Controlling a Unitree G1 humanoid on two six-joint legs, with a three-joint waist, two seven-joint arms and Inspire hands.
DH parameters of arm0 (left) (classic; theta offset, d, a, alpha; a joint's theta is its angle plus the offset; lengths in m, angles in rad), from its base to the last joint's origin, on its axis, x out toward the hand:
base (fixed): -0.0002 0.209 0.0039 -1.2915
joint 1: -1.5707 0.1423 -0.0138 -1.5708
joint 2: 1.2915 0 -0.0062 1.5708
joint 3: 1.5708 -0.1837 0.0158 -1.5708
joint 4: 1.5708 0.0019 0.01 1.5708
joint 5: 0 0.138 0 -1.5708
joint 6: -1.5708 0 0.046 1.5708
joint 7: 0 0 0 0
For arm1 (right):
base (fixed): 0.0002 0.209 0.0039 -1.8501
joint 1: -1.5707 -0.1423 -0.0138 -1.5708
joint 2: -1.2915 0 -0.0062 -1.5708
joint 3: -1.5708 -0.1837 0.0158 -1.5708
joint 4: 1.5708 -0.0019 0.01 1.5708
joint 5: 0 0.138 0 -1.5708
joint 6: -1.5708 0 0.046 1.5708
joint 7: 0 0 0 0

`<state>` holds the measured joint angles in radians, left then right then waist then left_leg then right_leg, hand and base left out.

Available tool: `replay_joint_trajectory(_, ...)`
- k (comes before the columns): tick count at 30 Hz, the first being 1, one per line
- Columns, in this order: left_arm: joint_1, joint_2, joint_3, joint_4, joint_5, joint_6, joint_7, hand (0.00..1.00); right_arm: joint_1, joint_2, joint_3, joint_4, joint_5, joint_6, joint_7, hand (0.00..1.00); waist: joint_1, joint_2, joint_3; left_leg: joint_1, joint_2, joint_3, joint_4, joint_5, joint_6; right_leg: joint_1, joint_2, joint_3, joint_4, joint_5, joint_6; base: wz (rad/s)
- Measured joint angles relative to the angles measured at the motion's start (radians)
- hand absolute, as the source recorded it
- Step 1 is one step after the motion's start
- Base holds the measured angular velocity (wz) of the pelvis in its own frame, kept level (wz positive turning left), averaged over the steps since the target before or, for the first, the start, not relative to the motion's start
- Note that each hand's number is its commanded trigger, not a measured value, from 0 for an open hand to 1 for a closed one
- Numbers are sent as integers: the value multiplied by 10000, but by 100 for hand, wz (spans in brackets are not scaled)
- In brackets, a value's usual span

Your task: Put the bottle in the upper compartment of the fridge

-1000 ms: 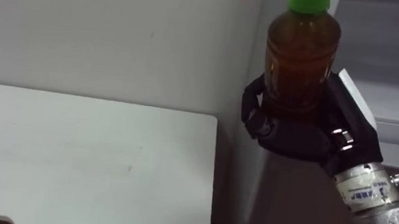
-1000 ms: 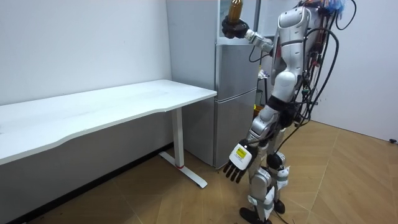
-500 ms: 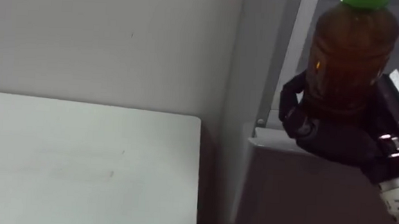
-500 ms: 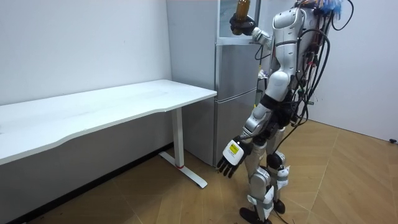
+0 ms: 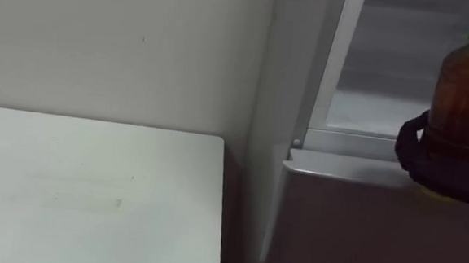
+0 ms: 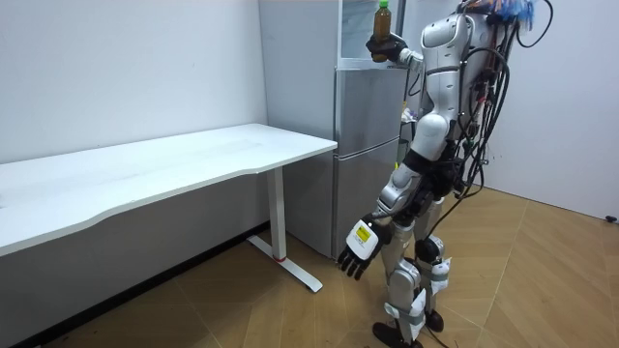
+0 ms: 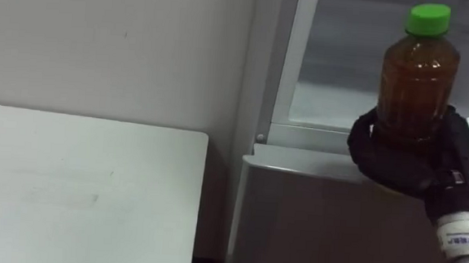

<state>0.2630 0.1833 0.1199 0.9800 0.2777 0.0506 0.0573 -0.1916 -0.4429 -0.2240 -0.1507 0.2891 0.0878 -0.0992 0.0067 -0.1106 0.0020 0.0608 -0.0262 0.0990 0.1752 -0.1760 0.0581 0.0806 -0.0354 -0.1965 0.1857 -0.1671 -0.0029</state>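
Note:
A bottle (image 7: 418, 77) of brown drink with a green cap stands upright in my right hand (image 7: 408, 162), whose dark fingers are curled round its lower half. The hand holds it at the front sill of the open upper fridge compartment (image 7: 349, 65), just above the shut lower door (image 7: 326, 227). In the left eye view the bottle (image 5: 465, 88) sits at the right edge with the hand (image 5: 440, 164) below it. The room view has the bottle (image 6: 382, 17) raised at the grey fridge (image 6: 366, 145). My left hand (image 6: 357, 250) hangs at knee height, fingers straight.
A white table (image 7: 76, 187) reaches up to the fridge's left side, under a plain wall (image 7: 109, 42). In the room view I stand close in front of the fridge on a wooden floor (image 6: 542, 290), the table (image 6: 164, 164) stretching toward the room view's left.
My right hand has carried the bottle rightward and further toward the open upper compartment. The eye views have shifted, so more of the fridge opening shows.

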Motion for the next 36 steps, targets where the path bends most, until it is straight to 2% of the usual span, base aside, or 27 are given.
replay_joint_trajectory(5, 98, -25, 283, 7, 3, 99, -63, 0, -176, -127, 0, 436, 642, 15, -43, 100, 159, -22, -12, -85, 16, 20, 9, 0, -1, -98, 3, -19, 35, 1, -2, 0)
replay_joint_trajectory(9, 250, -28, 754, 4, -14, 143, -255, 0, -869, -281, -10, 1454, 1039, 126, -337, 100, 269, 4, -19, -158, 20, -32, 139, -52, 8, -90, -9, -125, 46, 3, -3, 4)
replay_joint_trajectory(13, 450, -14, 835, -1, -105, 163, -212, 0, -1679, -712, -6, 2962, 1440, 152, -985, 100, 307, 15, -20, -182, 10, -221, 270, -96, 12, 33, -44, -424, 45, -2, 3, 16)
replay_joint_trajectory(21, 691, -8, 950, -7, -48, 283, -197, 0, -1847, -1220, 58, 3241, 1507, 168, -1558, 100, 470, 35, -42, -322, 8, -317, 301, -95, 7, -10, -53, -563, 51, -3, 5, 3)
replay_joint_trajectory(27, 1021, 13, 1072, -12, -19, 294, -199, 0, -2426, -1454, 70, 3393, 1803, 170, -2050, 100, 535, 23, -37, -235, -3, -315, 278, -97, 10, 25, -78, -560, 205, -52, 28, 0)
replay_joint_trajectory(29, 1181, 17, 1140, -15, -19, 293, -199, 0, -2702, -1467, 69, 3486, 1887, 169, -2178, 100, 535, -22, -41, -227, -38, -325, 275, -100, 14, 43, -120, -579, 242, -139, 19, 2)
replay_joint_trajectory(33, 1448, 165, 1165, -39, -20, 292, -256, 0, -2846, -1631, 74, 3751, 1951, 168, -2288, 100, 538, -287, -150, -319, -72, -473, 339, -96, 4, 65, -161, -812, 198, -222, -1, 13)
replay_joint_trajectory(36, 1442, 207, 1162, -154, -24, 288, -320, 0, -3158, -1844, 148, 4283, 1942, 169, -2303, 100, 615, -419, -90, -335, -69, -513, 395, -97, 4, 53, -158, -851, 215, -227, -5, 8)
